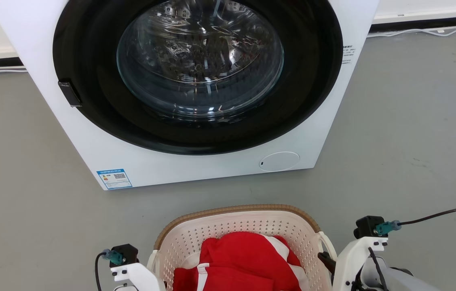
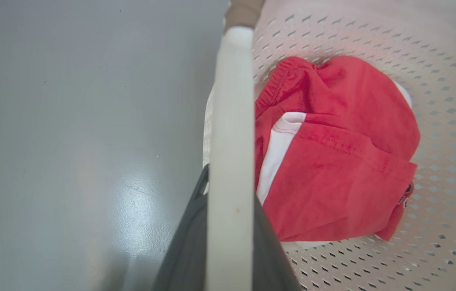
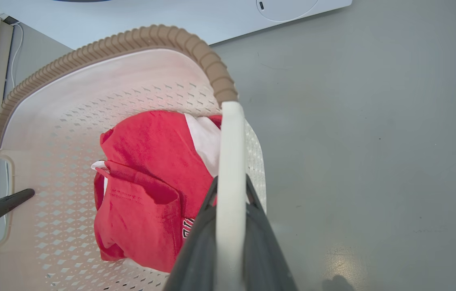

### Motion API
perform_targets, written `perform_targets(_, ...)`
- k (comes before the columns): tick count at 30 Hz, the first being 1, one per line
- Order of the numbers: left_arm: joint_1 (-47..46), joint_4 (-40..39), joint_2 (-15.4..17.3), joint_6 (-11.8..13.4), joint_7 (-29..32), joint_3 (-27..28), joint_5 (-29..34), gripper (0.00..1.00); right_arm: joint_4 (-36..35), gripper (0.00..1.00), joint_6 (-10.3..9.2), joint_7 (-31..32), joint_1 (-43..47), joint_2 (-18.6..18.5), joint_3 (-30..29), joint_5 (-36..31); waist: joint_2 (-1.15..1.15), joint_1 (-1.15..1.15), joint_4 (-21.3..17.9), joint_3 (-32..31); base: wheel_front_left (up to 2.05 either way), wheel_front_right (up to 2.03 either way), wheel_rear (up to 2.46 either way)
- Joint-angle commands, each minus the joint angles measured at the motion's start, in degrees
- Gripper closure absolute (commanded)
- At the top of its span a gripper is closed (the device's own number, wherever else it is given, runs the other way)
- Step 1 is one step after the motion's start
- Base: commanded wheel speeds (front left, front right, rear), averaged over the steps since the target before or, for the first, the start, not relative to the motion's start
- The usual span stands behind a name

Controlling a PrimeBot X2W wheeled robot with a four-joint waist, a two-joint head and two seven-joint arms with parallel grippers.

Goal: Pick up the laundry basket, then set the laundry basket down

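Grey floor [image 1: 414, 121] runs across the work area, and a white washing machine [image 1: 195, 169] stands on it. The laundry basket [image 1: 236, 210] is directly in front of the machine, at the bottom middle of the head view. A red garment [image 1: 248, 258] with white panels lies inside it.

Grip state: the left end effector [image 2: 230, 190] is closed on the left handle [image 2: 232, 121], with its dark fingers [image 2: 187, 242] pressed against either side of the white bar. The right end effector [image 3: 231, 182] is closed on the right handle [image 3: 232, 141] in the same way. Whether the base of the basket rests on the floor or hangs clear of it cannot be told.

Step in hand, as judged: a two-arm carry of the basket — lift, then set down.

Procedure:
1. Move both arms at one rate, so that the brown rim [image 3: 151, 36] stays level and the garment does not slide to one side.
2. Hold the spacing between the arms constant. Pulling them apart or pushing them together loads the thin handles and may bend the plastic wall.
3. Leave clearance to the machine front during any forward travel.
4. Lower until the whole base sits flat on the floor — only then release both handles.
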Motion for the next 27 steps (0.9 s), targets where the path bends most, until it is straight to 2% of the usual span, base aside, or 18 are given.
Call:
perform_targets(1,-2.0,-0.5,1.4,-0.4,-0.9,1.2,-0.7,1.0,-0.1,1.0,0.1,-1.0,-1.1,-1.1,0.1,0.2,0.0,0.0,0.0,0.0,0.0,0.0,0.0)
perform_targets(13,-3.2,0.1,1.8,-0.4,-2.8,0.0,-1.8,1.0,-0.4,1.0,0.1,-3.1,-2.0,-1.3,0.5,0.4,0.0,0.0,0.3,2.2,0.0,0.0,0.0)
perform_targets(27,-8.5,1.4,1.4,-0.2,-9.1,-0.6,-1.4,1.0,-2.0,1.0,0.1,-7.9,-5.0,-3.0,0.4,0.9,0.0,0.0,1.5,12.1,0.0,0.0,0.0)
